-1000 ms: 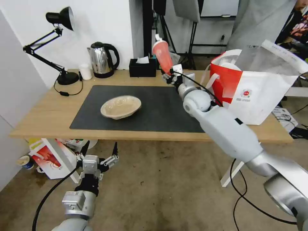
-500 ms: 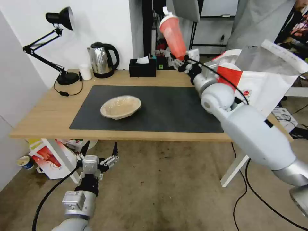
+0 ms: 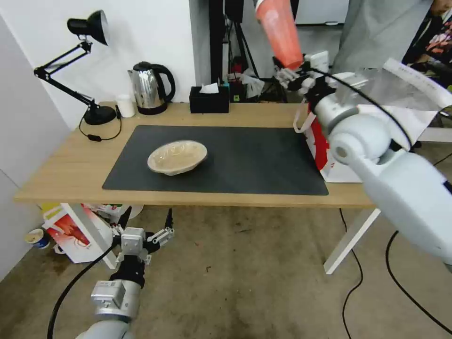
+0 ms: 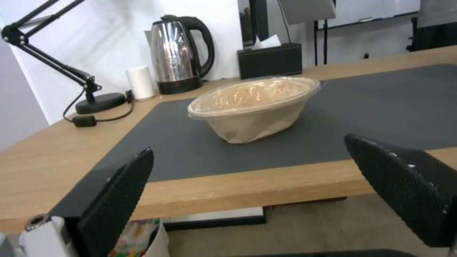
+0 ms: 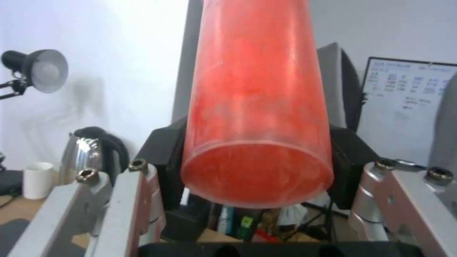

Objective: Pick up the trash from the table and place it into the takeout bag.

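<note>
Right gripper raised high at about 1 o'clock over the far right end of the long light-wood table, its black pads clamped on the base of a translucent red plastic drink cup; cup tilted, its top running out of the head view at 12 o'clock, only an edge of the white lid visible. In the right wrist view the cup's round base faces the camera, a pad pressed to either side of it. Just below and to the right of the gripper, at 3 o'clock on the table, stands the large boxy white takeout bag with a red side panel, a white loop handle hanging at its near corner, mostly hidden behind the right arm. Cup is above the bag's near edge; whether over the opening, cannot tell. Beige oval dish sits alone on the large dark grey mat, left of centre. Behind the mat at 11 o'clock: steel electric kettle, black tissue box, black desk lamp. Left gripper hangs low off the table's near edge at 7 o'clock, fingers spread wide, nothing between them.
</note>
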Tool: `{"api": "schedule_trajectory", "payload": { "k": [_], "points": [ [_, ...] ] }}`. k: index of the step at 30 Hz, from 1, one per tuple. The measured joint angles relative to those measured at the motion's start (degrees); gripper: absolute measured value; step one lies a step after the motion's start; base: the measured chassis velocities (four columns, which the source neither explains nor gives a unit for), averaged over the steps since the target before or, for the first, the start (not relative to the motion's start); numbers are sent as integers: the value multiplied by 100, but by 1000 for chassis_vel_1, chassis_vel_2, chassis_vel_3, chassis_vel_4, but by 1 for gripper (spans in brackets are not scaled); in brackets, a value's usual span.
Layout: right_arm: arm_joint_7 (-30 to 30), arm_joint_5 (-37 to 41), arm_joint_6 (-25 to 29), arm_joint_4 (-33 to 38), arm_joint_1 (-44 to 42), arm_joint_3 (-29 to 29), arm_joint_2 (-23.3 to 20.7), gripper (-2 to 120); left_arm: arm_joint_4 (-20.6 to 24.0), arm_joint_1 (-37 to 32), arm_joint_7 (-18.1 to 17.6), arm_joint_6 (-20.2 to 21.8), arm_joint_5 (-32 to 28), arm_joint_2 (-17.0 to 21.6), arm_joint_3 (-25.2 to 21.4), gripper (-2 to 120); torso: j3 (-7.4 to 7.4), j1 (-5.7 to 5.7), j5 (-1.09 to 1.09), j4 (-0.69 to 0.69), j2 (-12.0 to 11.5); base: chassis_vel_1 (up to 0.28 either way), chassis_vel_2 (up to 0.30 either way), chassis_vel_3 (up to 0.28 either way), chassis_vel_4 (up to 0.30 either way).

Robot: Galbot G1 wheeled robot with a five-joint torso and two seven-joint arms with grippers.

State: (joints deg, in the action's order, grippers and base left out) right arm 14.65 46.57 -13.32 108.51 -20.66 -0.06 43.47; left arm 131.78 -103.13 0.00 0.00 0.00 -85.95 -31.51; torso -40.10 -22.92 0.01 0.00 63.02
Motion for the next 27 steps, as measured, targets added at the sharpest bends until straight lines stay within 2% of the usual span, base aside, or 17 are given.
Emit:
{"api": "schedule_trajectory", "payload": {
  "k": [11, 21, 27],
  "points": [
    [60, 351, -107, 280, -175, 490, -734, 52, 0, 0, 0, 0, 0, 0, 0, 100, 0, 0, 0, 0, 0, 0, 0, 0, 0],
    [80, 440, -130, 258, -474, 1013, -1371, 52, 0, 0, 0, 0, 0, 0, 0, 100, 0, 0, 0, 0, 0, 0, 0, 0, 0],
    [79, 456, -187, 223, -830, 1345, -1564, 52, 0, 0, 0, 0, 0, 0, 0, 100, 0, 0, 0, -1, 0, 0, 0, 0, 0]
  ]
}}
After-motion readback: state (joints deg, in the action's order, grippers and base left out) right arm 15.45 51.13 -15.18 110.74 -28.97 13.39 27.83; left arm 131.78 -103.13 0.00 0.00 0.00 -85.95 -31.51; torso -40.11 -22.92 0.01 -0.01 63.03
